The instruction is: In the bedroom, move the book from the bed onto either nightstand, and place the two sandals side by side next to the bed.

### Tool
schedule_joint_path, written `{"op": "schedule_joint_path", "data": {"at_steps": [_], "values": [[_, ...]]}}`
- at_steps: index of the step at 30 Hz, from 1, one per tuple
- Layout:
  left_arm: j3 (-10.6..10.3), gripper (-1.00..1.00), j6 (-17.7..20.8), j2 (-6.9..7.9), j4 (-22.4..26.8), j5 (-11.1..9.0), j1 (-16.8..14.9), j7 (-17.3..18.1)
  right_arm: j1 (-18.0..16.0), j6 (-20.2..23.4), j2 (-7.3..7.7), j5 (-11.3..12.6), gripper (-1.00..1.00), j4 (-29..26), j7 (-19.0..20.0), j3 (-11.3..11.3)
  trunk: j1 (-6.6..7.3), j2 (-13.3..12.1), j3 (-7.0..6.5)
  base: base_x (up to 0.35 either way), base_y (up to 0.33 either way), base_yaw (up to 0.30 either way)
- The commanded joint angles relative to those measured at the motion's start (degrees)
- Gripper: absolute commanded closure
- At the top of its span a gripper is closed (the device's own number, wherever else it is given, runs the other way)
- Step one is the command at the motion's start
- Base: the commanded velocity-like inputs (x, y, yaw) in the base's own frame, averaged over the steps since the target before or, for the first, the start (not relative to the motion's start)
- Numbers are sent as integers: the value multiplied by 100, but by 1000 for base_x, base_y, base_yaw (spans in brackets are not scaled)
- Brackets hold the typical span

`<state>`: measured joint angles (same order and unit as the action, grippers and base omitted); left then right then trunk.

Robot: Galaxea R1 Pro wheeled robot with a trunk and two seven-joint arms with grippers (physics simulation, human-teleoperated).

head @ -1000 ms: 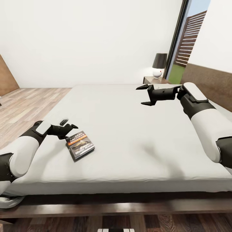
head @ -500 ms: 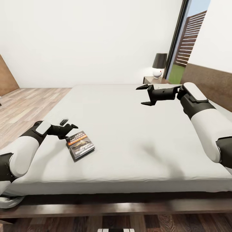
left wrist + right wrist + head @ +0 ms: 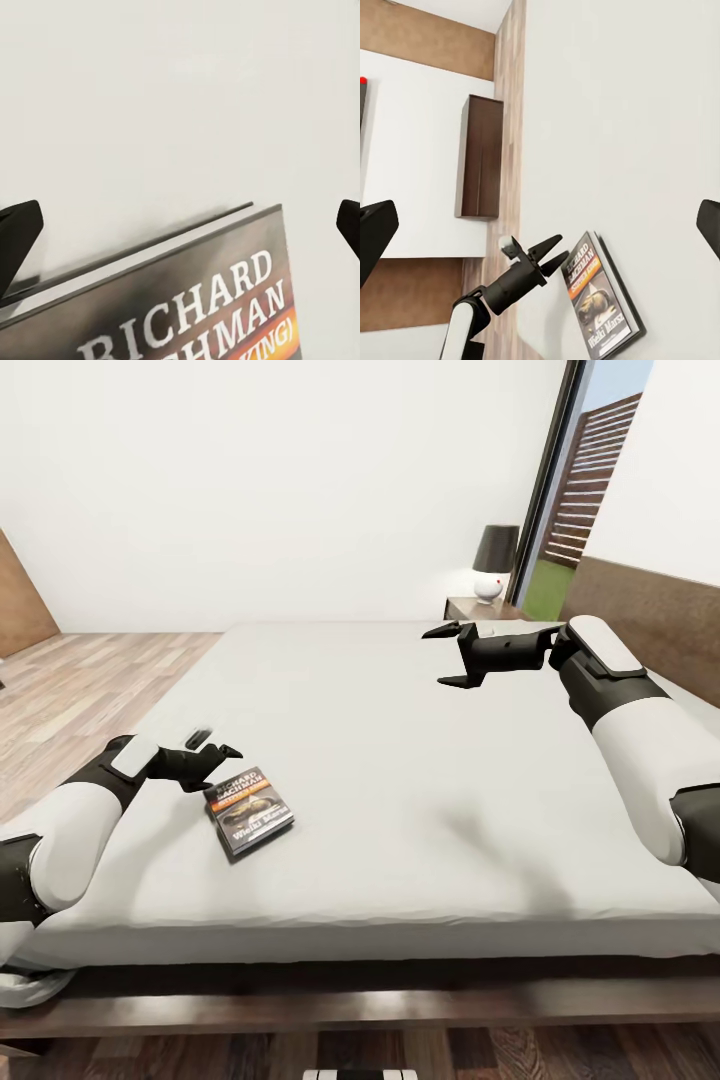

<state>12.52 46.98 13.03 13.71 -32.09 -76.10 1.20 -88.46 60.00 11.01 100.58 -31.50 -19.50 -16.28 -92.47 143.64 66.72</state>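
White walls (image 3: 280, 480), wood plank floor (image 3: 70, 680) at frame left, dark-shade lamp (image 3: 493, 560) upper right, glass door (image 3: 590, 480) far right showing slatted fence, grass.

one book (image 3: 249, 810), one bed (image 3: 400, 760), one nightstand (image 3: 478, 607), one lamp (image 3: 493, 561), two pincers: left (image 3: 208, 748), right (image 3: 446, 655).
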Motion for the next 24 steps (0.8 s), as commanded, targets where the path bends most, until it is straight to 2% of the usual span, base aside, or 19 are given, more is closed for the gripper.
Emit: {"op": "schedule_joint_path", "data": {"at_steps": [1, 24], "values": [[23, -100, 21, -1, 1, 56, -1, 11, -5, 0, 6, 53, -100, -5, -36, -30, 0, 2, 6, 48, 0, 0], [23, -100, 13, -2, 0, 55, -1, 11, -5, 0, 6, 51, -100, -5, -36, -33, 0, 2, 6, 19, 0, 0]]}}
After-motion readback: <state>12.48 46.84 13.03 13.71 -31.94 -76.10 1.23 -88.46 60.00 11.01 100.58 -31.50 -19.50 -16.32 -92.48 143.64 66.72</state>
